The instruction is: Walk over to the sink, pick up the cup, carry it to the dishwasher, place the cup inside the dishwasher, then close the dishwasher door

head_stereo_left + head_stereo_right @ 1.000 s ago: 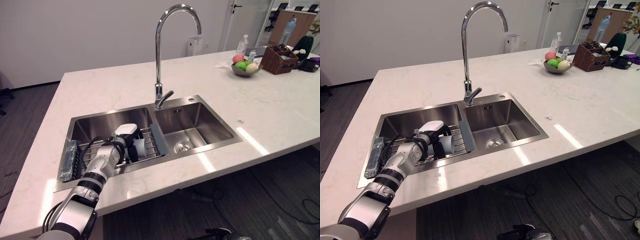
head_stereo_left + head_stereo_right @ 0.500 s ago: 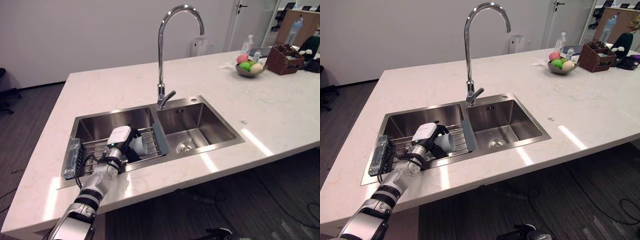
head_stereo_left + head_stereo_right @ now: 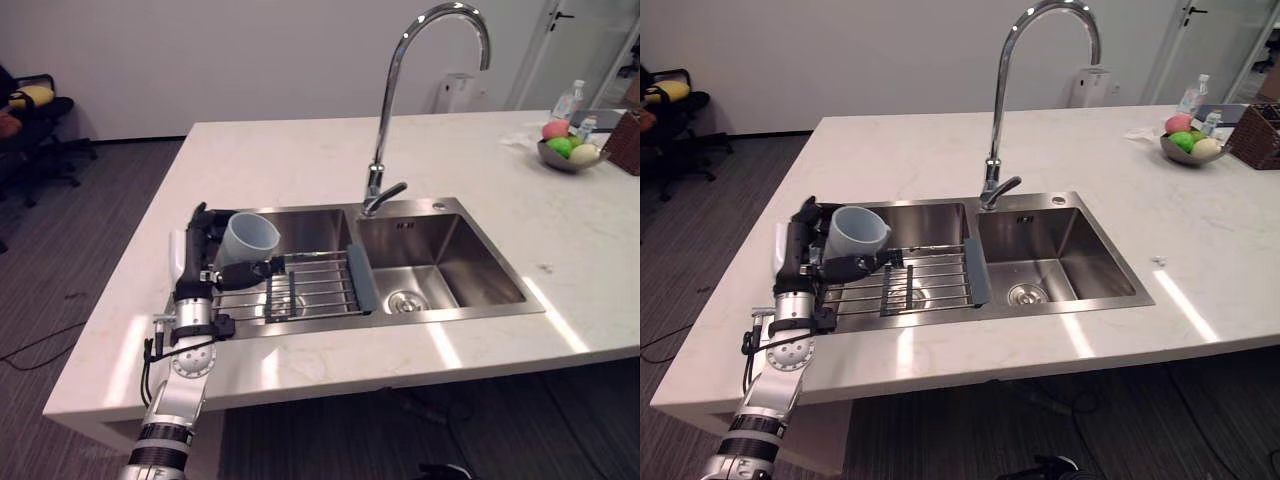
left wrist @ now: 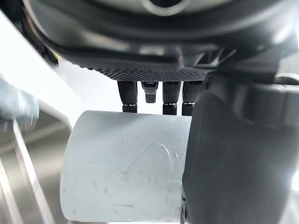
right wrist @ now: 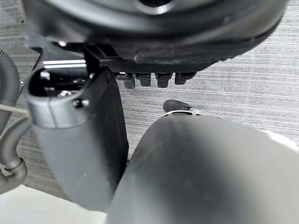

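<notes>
**Cup.** The pale cup sits at the mid-left of the left eye view. It is tilted, with its open mouth facing up and to the right. It is held over the left end of the sink and appears clear of the wire rack lying across the left basin.

**Left hand.** The left hand is closed around the cup. In the left wrist view the fingers wrap the far side of the cup wall and the thumb presses the near side. The grip looks firm.

**Right hand.** The right hand hangs over grey carpet. It stands fully open.

**Surroundings.** The tall faucet rises at centre right, behind the divider between the basins. The white countertop surrounds the sink. A fruit bowl stands at the upper right edge.

**Progress.** The approach and pickup are judged complete. Remaining steps:
1. Carry the cup to the dishwasher.
2. Place it inside.
3. Close the door.
</notes>
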Robot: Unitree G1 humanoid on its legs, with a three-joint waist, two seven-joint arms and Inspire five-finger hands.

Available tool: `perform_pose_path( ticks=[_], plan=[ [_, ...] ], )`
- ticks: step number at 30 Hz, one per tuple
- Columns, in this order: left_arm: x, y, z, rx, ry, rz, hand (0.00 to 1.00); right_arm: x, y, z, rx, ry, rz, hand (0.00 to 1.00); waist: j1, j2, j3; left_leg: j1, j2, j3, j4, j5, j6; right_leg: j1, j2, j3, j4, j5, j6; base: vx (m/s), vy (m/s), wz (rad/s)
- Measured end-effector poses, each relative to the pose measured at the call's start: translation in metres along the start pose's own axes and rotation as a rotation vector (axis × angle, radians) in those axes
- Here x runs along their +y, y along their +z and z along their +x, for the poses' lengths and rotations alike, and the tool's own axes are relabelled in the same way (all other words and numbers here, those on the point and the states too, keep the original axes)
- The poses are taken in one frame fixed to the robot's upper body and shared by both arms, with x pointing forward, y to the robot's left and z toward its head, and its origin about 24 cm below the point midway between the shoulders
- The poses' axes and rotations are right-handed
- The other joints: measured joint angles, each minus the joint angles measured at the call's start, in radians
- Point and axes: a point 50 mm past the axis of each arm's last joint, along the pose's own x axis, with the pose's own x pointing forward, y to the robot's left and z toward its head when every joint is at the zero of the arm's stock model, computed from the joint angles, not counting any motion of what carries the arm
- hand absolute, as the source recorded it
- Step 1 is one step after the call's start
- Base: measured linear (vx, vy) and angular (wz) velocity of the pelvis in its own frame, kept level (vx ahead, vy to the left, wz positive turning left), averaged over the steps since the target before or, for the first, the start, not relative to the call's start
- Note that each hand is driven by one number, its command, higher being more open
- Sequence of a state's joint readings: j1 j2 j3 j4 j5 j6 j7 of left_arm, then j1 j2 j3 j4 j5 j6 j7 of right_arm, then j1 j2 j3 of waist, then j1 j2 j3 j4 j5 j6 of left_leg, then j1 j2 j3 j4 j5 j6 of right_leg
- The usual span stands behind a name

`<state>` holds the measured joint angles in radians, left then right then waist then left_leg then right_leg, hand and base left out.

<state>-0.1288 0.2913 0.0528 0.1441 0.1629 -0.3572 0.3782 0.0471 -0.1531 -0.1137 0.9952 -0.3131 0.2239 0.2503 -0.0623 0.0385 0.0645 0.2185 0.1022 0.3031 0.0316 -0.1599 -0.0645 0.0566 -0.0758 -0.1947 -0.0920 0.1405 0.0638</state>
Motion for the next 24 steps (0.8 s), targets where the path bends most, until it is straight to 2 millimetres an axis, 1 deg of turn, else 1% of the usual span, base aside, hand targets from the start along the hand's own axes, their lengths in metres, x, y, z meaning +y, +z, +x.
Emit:
perform_pose_path(
  ticks=[3,5,7,8,9,10,11,12,13,14,15,16,17,18,19,20,21,22,23,24],
  plan=[
    [0.008,0.001,-0.005,0.005,0.043,-0.033,0.0,0.0,-0.002,0.0,0.001,0.0,0.001,1.0,0.01,-0.003,0.0,0.001,-0.002,-0.01,0.004,0.003,0.003,0.009,-0.005,-0.009,0.0,0.001,0.001,-0.1,-0.035,0.12],
    [0.012,0.006,-0.009,-0.005,0.076,-0.06,0.0,0.001,-0.004,0.0,-0.001,-0.001,0.008,1.0,0.019,-0.007,0.003,0.0,-0.003,-0.022,0.004,0.005,0.004,0.016,-0.008,-0.021,-0.001,0.001,0.002,-0.1,-0.043,0.2],
    [0.02,0.018,-0.019,-0.037,0.136,-0.11,0.0,0.003,-0.005,0.0,-0.001,0.008,0.021,1.0,0.023,-0.016,0.009,-0.008,-0.002,-0.056,0.008,0.01,0.005,0.029,-0.014,-0.044,0.003,-0.005,0.006,-0.06,-0.035,0.36],
    [0.021,0.021,-0.022,-0.044,0.152,-0.122,0.0,0.002,-0.007,0.0,0.001,0.013,0.029,1.0,0.028,-0.018,0.008,-0.022,0.0,-0.066,0.024,0.005,0.007,0.03,-0.017,-0.054,0.005,-0.009,0.008,-0.02,-0.021,0.46],
    [0.024,0.027,-0.029,-0.056,0.194,-0.15,0.0,0.001,-0.009,-0.001,0.002,0.015,0.033,1.0,0.043,-0.018,0.011,-0.06,0.001,-0.094,0.076,-0.013,0.01,0.03,-0.022,-0.076,0.006,-0.018,0.003,-0.01,-0.021,0.58],
    [0.026,0.031,-0.034,-0.061,0.224,-0.165,0.0,0.0,-0.009,-0.001,0.0,0.015,0.035,1.0,0.054,-0.018,0.014,-0.089,0.001,-0.122,0.113,-0.016,0.011,0.031,-0.027,-0.103,0.009,-0.019,0.005,-0.01,-0.025,0.91],
    [0.03,0.035,-0.04,-0.061,0.266,-0.179,0.0,-0.003,-0.009,-0.002,-0.001,0.012,0.031,1.0,0.075,-0.015,0.027,-0.122,-0.002,-0.161,0.142,-0.015,0.01,0.033,-0.035,-0.147,0.024,-0.022,0.007,-0.01,-0.018,0.94],
    [0.032,0.037,-0.043,-0.062,0.283,-0.181,0.0,-0.004,-0.008,-0.002,-0.002,0.012,0.024,1.0,0.082,-0.017,0.036,-0.135,-0.004,-0.176,0.151,-0.012,0.008,0.04,-0.04,-0.172,0.027,-0.027,0.01,-0.05,-0.03,1.26],
    [0.037,0.041,-0.049,-0.062,0.322,-0.185,0.0,-0.006,-0.007,-0.002,-0.004,0.011,0.017,1.0,0.094,-0.016,0.052,-0.153,-0.012,-0.196,0.152,0.003,0.007,0.058,-0.051,-0.232,0.028,-0.037,0.015,-0.07,-0.027,1.74],
    [0.04,0.043,-0.055,-0.056,0.358,-0.191,0.0,-0.007,-0.011,-0.002,0.003,0.01,0.02,1.0,0.108,-0.018,0.063,-0.176,-0.033,-0.226,0.124,0.045,0.006,0.08,-0.074,-0.321,0.032,-0.054,0.027,-0.08,-0.027,1.92],
    [0.041,0.044,-0.058,-0.053,0.374,-0.193,0.0,-0.008,-0.014,-0.002,0.009,0.008,0.024,1.0,0.117,-0.016,0.067,-0.179,-0.044,-0.227,0.096,0.072,0.006,0.088,-0.086,-0.362,0.04,-0.068,0.029,-0.08,-0.009,2.3],
    [0.042,0.048,-0.064,-0.049,0.402,-0.208,0.0,-0.012,-0.019,-0.003,0.014,0.0,0.038,1.0,0.13,-0.009,0.069,-0.183,-0.059,-0.216,0.015,0.111,0.008,0.101,-0.111,-0.452,0.062,-0.092,0.037,-0.12,0.028,2.34],
    [0.043,0.054,-0.069,-0.06,0.419,-0.226,0.0,-0.016,-0.025,-0.004,0.024,-0.012,0.064,1.0,0.148,-0.005,0.063,-0.177,-0.04,-0.116,-0.058,0.105,0.06,0.116,-0.127,-0.564,0.081,-0.097,0.049,-0.11,0.043,2.52],
    [0.044,0.057,-0.069,-0.069,0.426,-0.234,0.0,-0.015,-0.03,-0.004,0.034,-0.014,0.072,1.0,0.153,-0.019,0.058,-0.18,-0.037,-0.028,-0.077,0.084,0.115,0.133,-0.146,-0.632,0.075,-0.096,0.055,-0.04,0.091,3.04],
    [0.042,0.061,-0.068,-0.098,0.429,-0.261,0.0,-0.018,-0.037,-0.005,0.054,-0.032,0.102,1.0,0.146,-0.036,0.06,-0.208,-0.007,0.172,-0.016,0.068,0.17,0.159,-0.192,-0.772,0.087,-0.101,0.063,0.03,0.123,3.36],
    [0.036,0.064,-0.069,-0.117,0.416,-0.297,0.0,-0.032,-0.042,-0.008,0.081,-0.074,0.107,1.0,0.147,0.002,0.044,-0.233,0.053,0.367,0.07,0.115,0.23,0.179,-0.21,-0.873,0.152,-0.126,0.054,0.05,0.142,3.39],
    [0.032,0.067,-0.068,-0.127,0.401,-0.314,0.0,-0.04,-0.045,-0.011,0.093,-0.099,0.109,1.0,0.15,0.025,0.035,-0.234,0.078,0.425,0.093,0.194,0.246,0.193,-0.219,-0.903,0.21,-0.149,0.05,0.05,0.198,3.19],
    [0.021,0.074,-0.065,-0.15,0.362,-0.363,0.0,-0.05,-0.05,-0.014,0.113,-0.132,0.131,1.0,0.143,0.05,0.042,-0.245,0.063,0.443,0.111,0.209,0.226,0.218,-0.28,-0.936,0.337,-0.218,0.046,-0.04,0.175,2.59],
    [0.022,0.08,-0.063,-0.181,0.368,-0.378,0.0,-0.05,-0.042,-0.012,0.099,-0.134,0.125,1.0,0.144,0.055,0.048,-0.242,0.048,0.417,0.066,0.219,0.211,0.213,-0.249,-0.921,0.296,-0.26,0.091,-0.11,0.138,2.52],
    [0.025,0.087,-0.059,-0.231,0.369,-0.385,0.0,-0.045,-0.032,-0.009,0.067,-0.124,0.11,1.0,0.14,0.02,0.064,-0.234,0.009,0.38,0.006,0.236,0.178,0.208,-0.223,-0.897,0.214,-0.188,0.073,-0.16,0.03,2.34]
  ],
)
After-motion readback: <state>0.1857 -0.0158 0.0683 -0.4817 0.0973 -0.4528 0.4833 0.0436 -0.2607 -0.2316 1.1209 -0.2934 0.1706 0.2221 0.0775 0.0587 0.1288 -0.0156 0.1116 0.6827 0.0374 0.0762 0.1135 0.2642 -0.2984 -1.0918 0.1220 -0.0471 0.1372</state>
